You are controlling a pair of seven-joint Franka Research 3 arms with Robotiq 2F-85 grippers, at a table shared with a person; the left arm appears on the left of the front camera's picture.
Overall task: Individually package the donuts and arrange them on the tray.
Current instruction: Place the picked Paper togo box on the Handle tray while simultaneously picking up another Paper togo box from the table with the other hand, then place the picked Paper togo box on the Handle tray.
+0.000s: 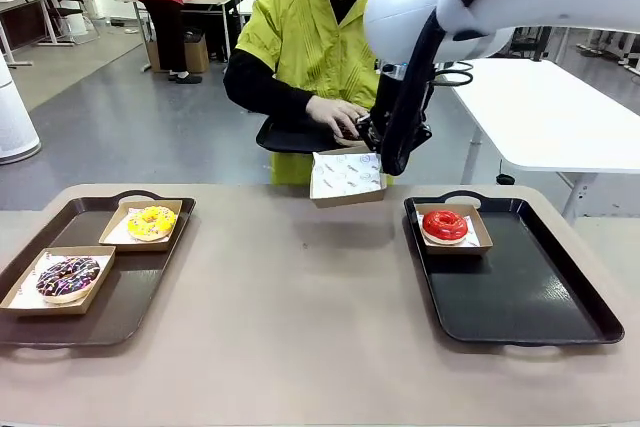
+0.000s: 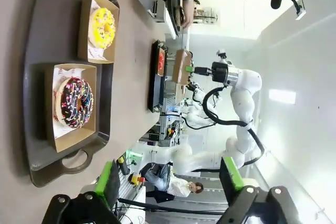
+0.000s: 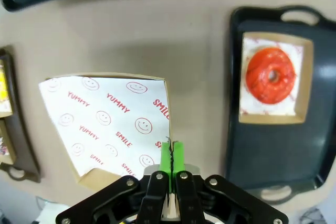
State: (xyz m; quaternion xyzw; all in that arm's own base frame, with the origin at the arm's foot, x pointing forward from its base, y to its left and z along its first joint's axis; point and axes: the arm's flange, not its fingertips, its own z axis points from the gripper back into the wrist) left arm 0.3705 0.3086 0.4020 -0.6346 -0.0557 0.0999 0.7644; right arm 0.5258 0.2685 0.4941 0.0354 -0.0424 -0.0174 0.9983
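Front view: glossy red donut (image 1: 445,225) sits boxed on rt tray (image 1: 530,297)

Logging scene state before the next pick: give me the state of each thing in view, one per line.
Right gripper: shut on the empty paper-lined cardboard box, held above the table.
Left gripper: open, empty.
Glossy red donut: boxed, on the right black tray.
Yellow-frosted sprinkled donut: boxed, on the left black tray.
Chocolate donut with coloured sprinkles: boxed, on the left tray.
Person's hand: at a third black tray, held.
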